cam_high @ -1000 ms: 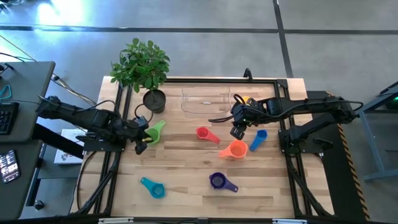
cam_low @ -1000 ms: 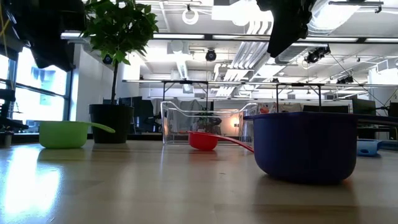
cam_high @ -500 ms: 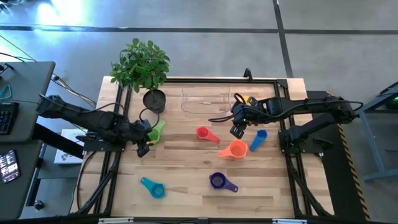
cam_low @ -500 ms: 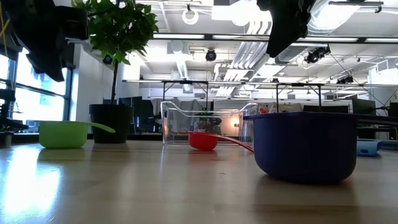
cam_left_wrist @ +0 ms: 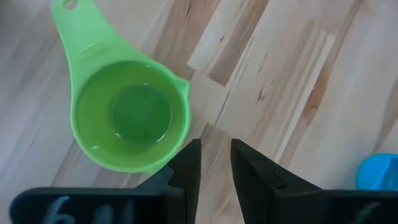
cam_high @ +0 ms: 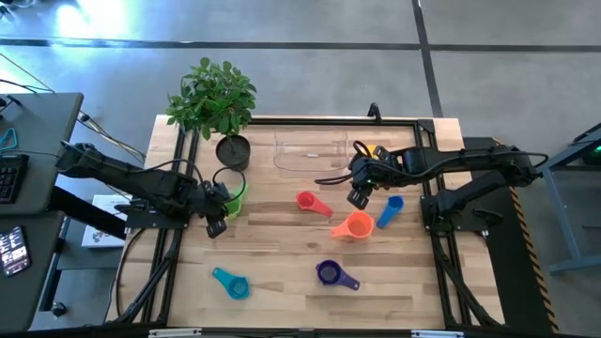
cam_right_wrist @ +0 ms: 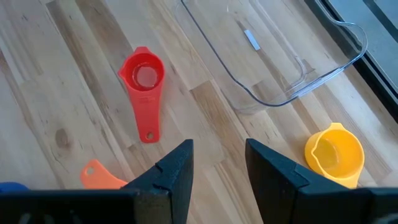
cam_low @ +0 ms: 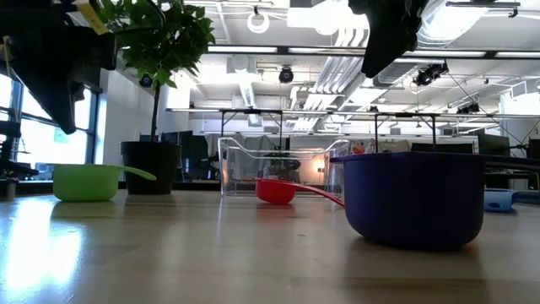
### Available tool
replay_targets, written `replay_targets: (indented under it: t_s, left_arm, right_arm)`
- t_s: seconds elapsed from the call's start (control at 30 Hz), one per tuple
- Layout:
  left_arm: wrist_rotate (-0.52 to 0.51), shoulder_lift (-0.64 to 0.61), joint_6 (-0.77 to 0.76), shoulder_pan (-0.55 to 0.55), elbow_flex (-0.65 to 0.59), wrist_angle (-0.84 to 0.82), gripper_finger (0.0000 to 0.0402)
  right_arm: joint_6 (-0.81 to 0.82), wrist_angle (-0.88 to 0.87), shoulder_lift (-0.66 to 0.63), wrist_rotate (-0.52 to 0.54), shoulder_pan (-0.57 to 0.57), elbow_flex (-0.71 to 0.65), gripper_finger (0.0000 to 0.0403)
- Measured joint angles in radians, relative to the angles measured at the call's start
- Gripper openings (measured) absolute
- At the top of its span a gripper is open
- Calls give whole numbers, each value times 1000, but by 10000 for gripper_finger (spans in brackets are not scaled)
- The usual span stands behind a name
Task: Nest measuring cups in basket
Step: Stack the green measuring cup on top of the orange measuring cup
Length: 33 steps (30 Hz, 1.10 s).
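Observation:
The measuring cups lie scattered on the wooden table, all but the blue one resting on their bases. They are green (cam_high: 233,197), red (cam_high: 308,201), orange (cam_high: 355,225), blue (cam_high: 390,208), purple (cam_high: 331,273), teal (cam_high: 230,282) and yellow (cam_right_wrist: 336,152). The clear basket (cam_high: 312,152) stands near the far edge with nothing in it. My left gripper (cam_left_wrist: 216,155) hovers above the table just beside the green cup (cam_left_wrist: 127,118), its fingers a narrow gap apart. My right gripper (cam_right_wrist: 217,162) is open, high above the wood between the red cup (cam_right_wrist: 144,78) and the basket (cam_right_wrist: 273,56).
A potted plant (cam_high: 218,103) in a dark pot stands at the far left corner, close to the green cup. A black frame (cam_high: 282,120) edges the table. Bare wood lies along the near edge between the teal and purple cups.
My left gripper has come down toward the table and moved slightly toward the table's right, beside the green cup. The cup has stayed where it was.

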Motion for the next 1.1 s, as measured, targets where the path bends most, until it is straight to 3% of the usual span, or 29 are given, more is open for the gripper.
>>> replay_targets:
  t_s: [0.3, 0.83, 1.1]
  left_arm:
    - [-11, 73, 53, 0, 0, 4, 110]
    - [-55, 224, 45, 0, 0, 7, 111]
    - [-124, 275, 53, 0, 0, 11, 111]
  right_arm:
    - [0, 0, 0, 1, 0, 0, 138]
    - [0, 0, 0, 4, 0, 0, 138]
    - [0, 0, 0, 4, 0, 0, 138]
